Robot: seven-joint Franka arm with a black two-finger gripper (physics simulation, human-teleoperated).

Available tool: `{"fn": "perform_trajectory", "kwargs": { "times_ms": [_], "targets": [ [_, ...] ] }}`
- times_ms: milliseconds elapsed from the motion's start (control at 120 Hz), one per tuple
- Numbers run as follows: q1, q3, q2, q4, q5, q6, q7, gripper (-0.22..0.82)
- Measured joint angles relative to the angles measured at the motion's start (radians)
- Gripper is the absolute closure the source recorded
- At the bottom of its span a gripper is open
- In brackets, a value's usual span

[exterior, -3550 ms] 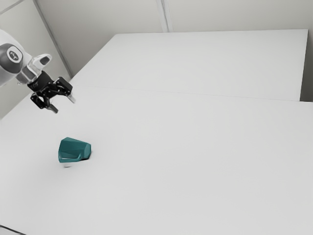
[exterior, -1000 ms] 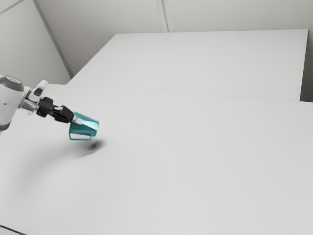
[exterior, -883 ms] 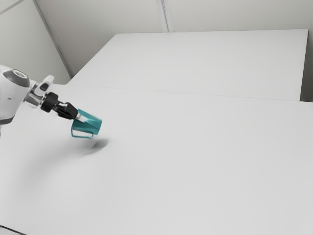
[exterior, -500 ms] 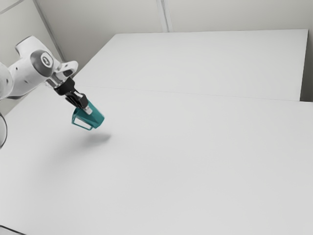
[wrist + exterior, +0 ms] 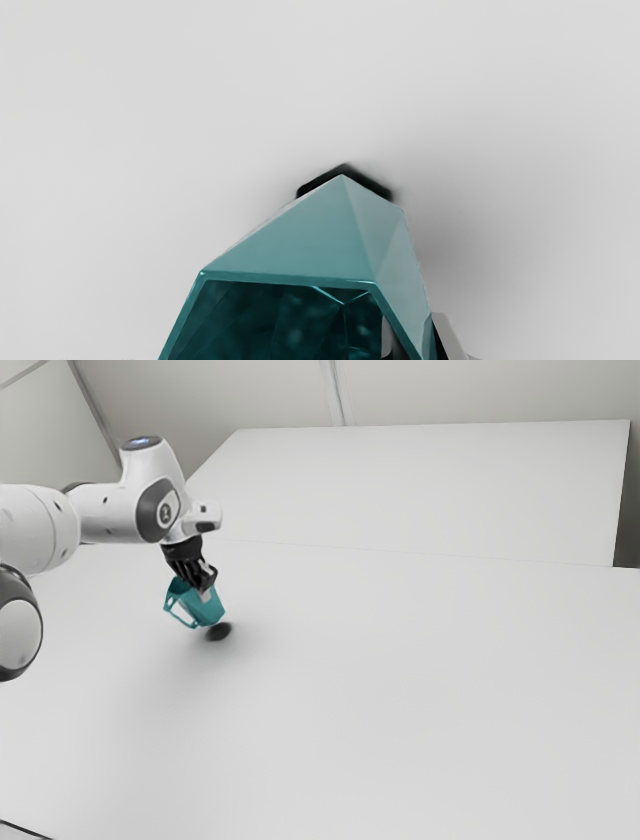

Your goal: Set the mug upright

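Mug: teal, faceted (image 5: pixel 209 612), in the left half of the exterior view, a little above mid-height, below the gripper.
Mug's long axis: slanted, running from the mouth at the upper left of the mug to the base at its lower right; the mug leans, neither flat on its side nor upright.
Mouth: pointing upward and toward the exterior view's left; in the wrist view the angular rim (image 5: pixel 287 277) and the dark inside are open to the camera.
Base: the lower end, aimed down toward the table (image 5: pixel 400 680) and the exterior view's right; I cannot tell whether its lowest edge touches.
Handle: an angular loop (image 5: pixel 181 619) on the mug's side toward the exterior view's left, slanting along with the body.
Gripper: black (image 5: pixel 205 593), at the upper end of the mug, pointing down and slightly toward the exterior view's right.
Fingers: clamped on the mug's wall, one within the mouth and the other (image 5: pixel 450 336) against the outside.
Arm: white and grey (image 5: pixel 107 513), coming in from the left edge of the exterior view, its hand bent downward over the mug.
Shadow: a small dark patch (image 5: pixel 219 632) on the table just beneath the base.
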Motion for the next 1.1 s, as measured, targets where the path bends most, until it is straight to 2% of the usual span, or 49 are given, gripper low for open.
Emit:
{"fn": "perform_trajectory", "kwargs": {
  "times_ms": [450, 783, 975, 1100],
  "targets": [
    [-0.006, -0.005, 0.073, 0.005, 0.043, 0.045, -0.199, 0.78],
    [-0.012, -0.005, 0.076, 0.007, 0.031, 0.060, -0.254, 0.25],
    [-0.033, -0.005, -0.006, 0.007, 0.030, 0.052, -0.274, 0.12],
    [-0.037, -0.006, -0.127, 0.008, 0.027, -0.009, -0.287, 0.07]
  ]
}}
